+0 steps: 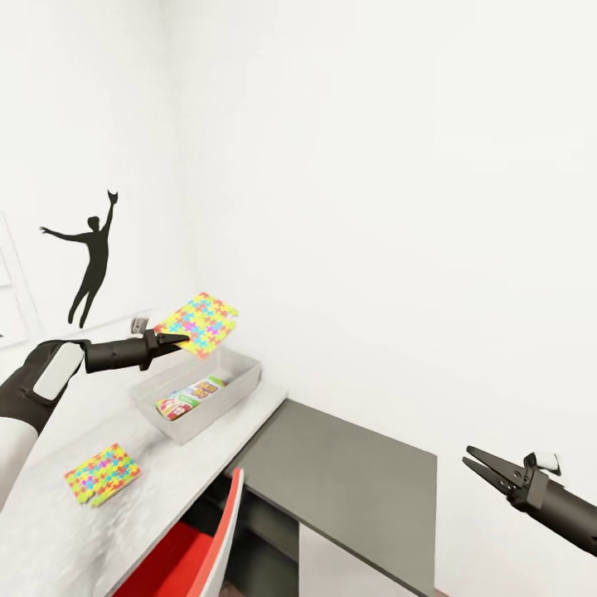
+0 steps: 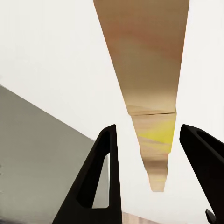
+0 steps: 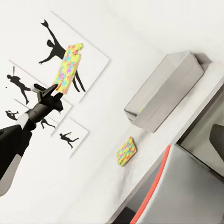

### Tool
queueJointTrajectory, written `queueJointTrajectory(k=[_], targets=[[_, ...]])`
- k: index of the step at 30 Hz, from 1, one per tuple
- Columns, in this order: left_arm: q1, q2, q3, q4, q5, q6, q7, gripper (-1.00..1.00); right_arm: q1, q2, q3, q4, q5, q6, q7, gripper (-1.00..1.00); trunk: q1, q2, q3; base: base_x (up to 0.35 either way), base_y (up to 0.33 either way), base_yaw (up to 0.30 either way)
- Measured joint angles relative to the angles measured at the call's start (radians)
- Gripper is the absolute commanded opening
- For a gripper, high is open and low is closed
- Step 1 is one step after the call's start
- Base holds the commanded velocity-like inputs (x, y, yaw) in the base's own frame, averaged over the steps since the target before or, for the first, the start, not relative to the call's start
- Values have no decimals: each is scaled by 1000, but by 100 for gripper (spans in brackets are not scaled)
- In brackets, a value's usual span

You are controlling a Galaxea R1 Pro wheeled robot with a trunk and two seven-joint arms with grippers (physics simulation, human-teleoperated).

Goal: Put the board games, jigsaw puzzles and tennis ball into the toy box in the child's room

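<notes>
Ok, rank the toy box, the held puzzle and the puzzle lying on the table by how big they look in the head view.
1. toy box, clearly largest.
2 and 3. held puzzle in the left gripper and the puzzle lying on the table: they look about alike, and their tilt and nearness differ, so I will not rank them.

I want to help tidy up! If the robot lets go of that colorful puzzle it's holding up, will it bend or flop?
Probably not. The jigsaw puzzle sticks out flat from the left gripper without drooping, so it looks stiff. It seems thin and likely light. Held above the toy box, it would probably drop in flat or tilted, not roll.
</notes>
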Motion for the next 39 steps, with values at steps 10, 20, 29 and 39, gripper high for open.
queueJointTrajectory(k=[10, 20, 29, 39], targets=[[0, 0, 0, -1, -2, -1, 0, -100, 0, 1, 0, 0, 0, -1, 0, 100, 0, 0, 0, 212, 54, -1], [1, 1, 0, -1, -3, -1, 0, -100, 0, 2, 0, 0, 0, -1, 0, 100, 0, 0, 0, 237, -29, 0], [2, 0, 0, -1, -1, -1, 0, -100, 0, 2, 0, 0, 0, -1, 0, 100, 0, 0, 0, 121, -3, 0], [2, 0, -1, -1, -1, -1, 0, -100, -1, 5, 0, 1, 2, -1, -2, 100, 0, 0, 0, 69, 92, 0]])
